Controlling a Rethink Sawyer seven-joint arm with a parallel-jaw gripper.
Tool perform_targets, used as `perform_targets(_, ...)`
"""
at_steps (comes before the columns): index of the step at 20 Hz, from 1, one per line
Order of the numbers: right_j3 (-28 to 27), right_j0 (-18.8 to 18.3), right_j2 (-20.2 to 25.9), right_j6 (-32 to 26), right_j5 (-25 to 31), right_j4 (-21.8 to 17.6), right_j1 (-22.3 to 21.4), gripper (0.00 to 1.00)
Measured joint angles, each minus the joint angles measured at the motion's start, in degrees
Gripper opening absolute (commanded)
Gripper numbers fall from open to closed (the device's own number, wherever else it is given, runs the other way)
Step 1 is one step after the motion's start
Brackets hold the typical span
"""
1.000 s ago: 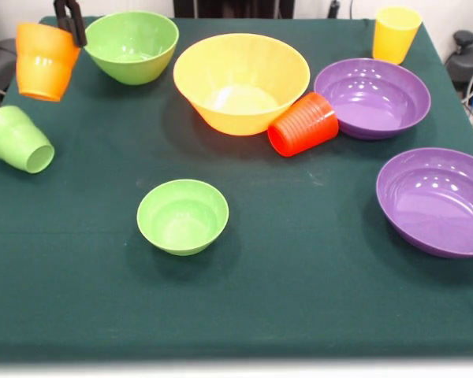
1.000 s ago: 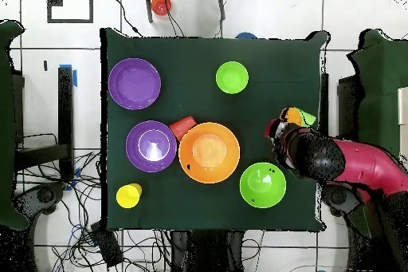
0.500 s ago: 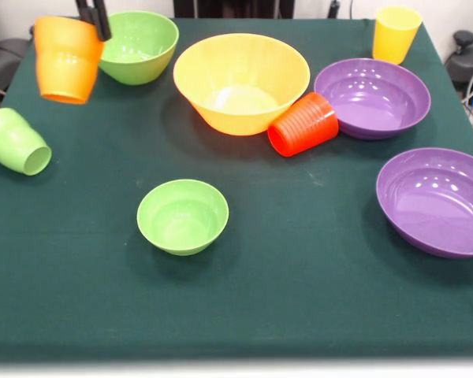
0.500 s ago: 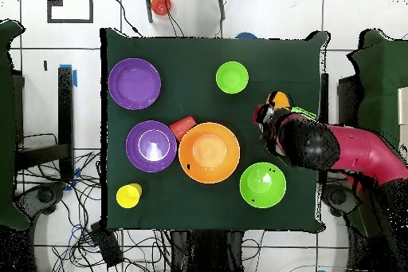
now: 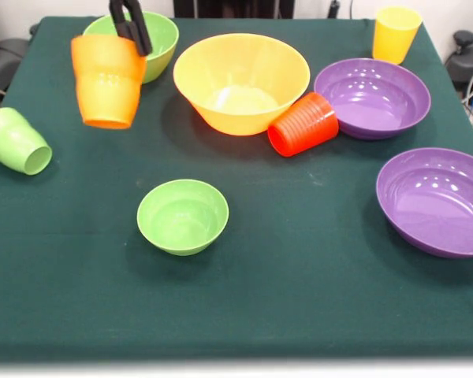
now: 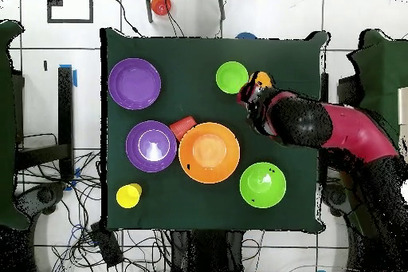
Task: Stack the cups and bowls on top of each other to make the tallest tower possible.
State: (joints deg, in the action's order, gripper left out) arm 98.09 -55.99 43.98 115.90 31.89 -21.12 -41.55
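Above table, claw (image 5: 132, 22) gripping orange cup (image 5: 106, 81) (inverted)

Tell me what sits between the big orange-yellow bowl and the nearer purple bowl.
In the front view, the red cup lies on its side between the orange-yellow bowl and the purple bowl.

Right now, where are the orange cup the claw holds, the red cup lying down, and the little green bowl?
orange cup (image 5: 106, 83), front view, its side wall.
red cup (image 5: 303, 124), front view, its ribbed side.
small green bowl (image 5: 182, 215), front view, its inside.
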Motion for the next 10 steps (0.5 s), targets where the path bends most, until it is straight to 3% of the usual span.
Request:
perform_targets(5, -5.4, 1.3, 1.4, 0.0, 0.8, 1.4, 3.8, 0.0)
perform_targets(10, -10.8, 4.1, 1.0, 0.0, 5.5, 2.1, 6.4, 0.0)
